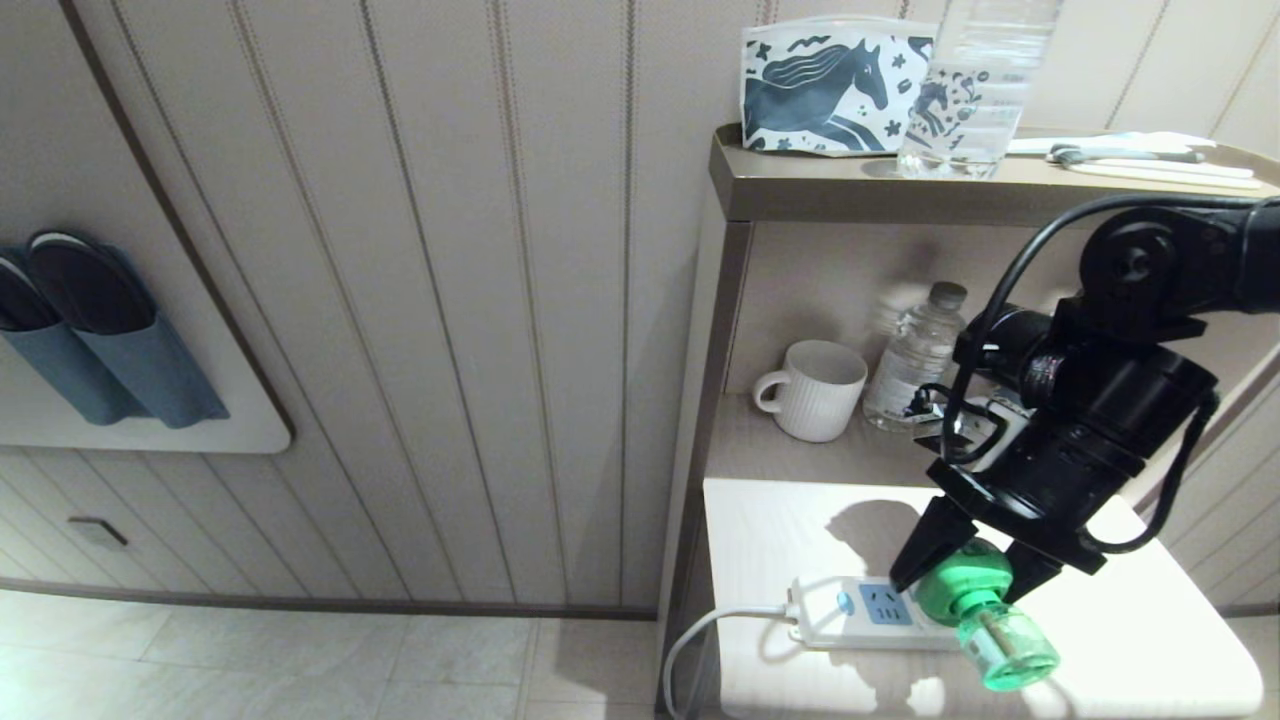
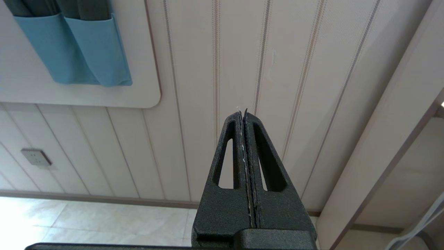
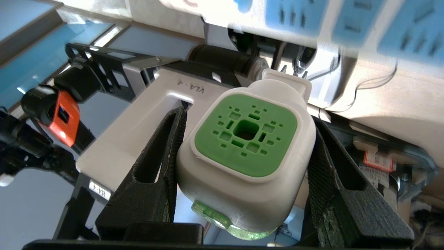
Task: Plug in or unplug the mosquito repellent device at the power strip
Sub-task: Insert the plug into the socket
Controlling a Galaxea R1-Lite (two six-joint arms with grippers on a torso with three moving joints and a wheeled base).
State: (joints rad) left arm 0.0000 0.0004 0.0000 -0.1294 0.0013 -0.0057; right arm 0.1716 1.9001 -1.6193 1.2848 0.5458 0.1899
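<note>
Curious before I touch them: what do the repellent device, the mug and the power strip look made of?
Mosquito repellent device: smooth white plastic head, matte green vented insert; bottle is translucent green, plastic or glass. Mug: likely glazed ceramic, white with ribbed sides. Power strip: glossy white moulded plastic.

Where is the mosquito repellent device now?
The mosquito repellent device is gripped by the right gripper, at the power strip on the white lower shelf, head view's lower right.
</note>
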